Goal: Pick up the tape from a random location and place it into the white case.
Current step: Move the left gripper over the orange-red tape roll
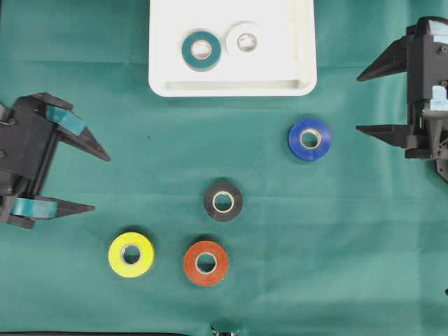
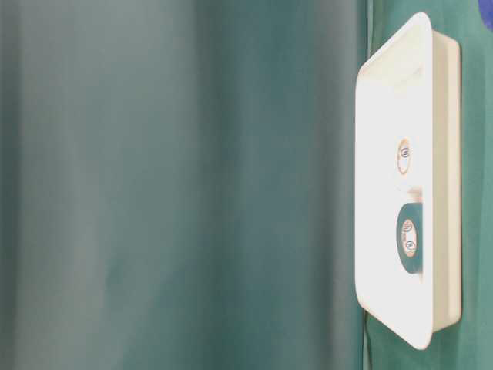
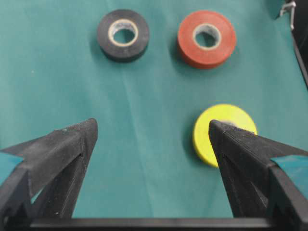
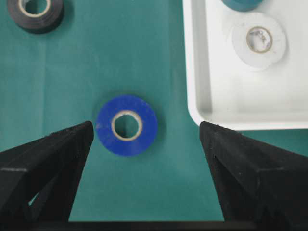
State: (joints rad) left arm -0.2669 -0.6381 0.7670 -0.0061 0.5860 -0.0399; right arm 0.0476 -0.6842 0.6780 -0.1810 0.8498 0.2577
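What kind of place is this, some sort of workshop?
Probably a robot test bench: a table under green cloth, two open black grippers, left and right, and coloured tape rolls, like the blue one, near a white case.

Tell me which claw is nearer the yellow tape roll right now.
Left. The left claw hangs open just up and left of the yellow tape roll in the overhead view. The right claw sits open across the table, beside the blue roll.
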